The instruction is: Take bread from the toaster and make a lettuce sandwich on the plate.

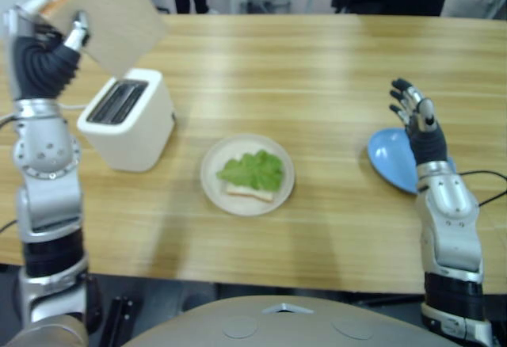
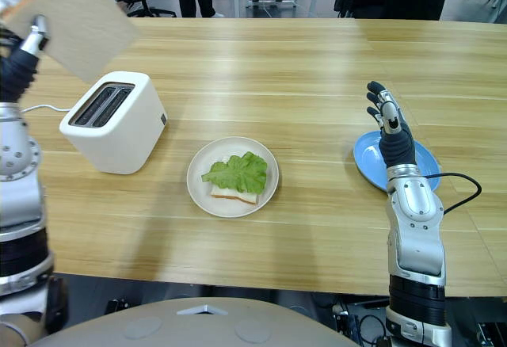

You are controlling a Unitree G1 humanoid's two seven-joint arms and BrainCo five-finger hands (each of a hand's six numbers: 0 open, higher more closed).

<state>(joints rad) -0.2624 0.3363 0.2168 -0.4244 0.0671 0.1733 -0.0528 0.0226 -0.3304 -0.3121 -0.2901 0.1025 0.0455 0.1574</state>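
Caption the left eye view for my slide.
Left robot hand holds a bread slice above the toaster; lettuce on a bottom slice sits on the plate.

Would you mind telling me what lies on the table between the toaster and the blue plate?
A cream plate, holding a bread slice topped with lettuce, lies between toaster and blue plate, with bare tabletop either side; both eye views show it.

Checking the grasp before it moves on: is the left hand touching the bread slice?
Touching. In the left eye view the left hand grips the bread slice at its left edge, with a fingertip pressed on its face.
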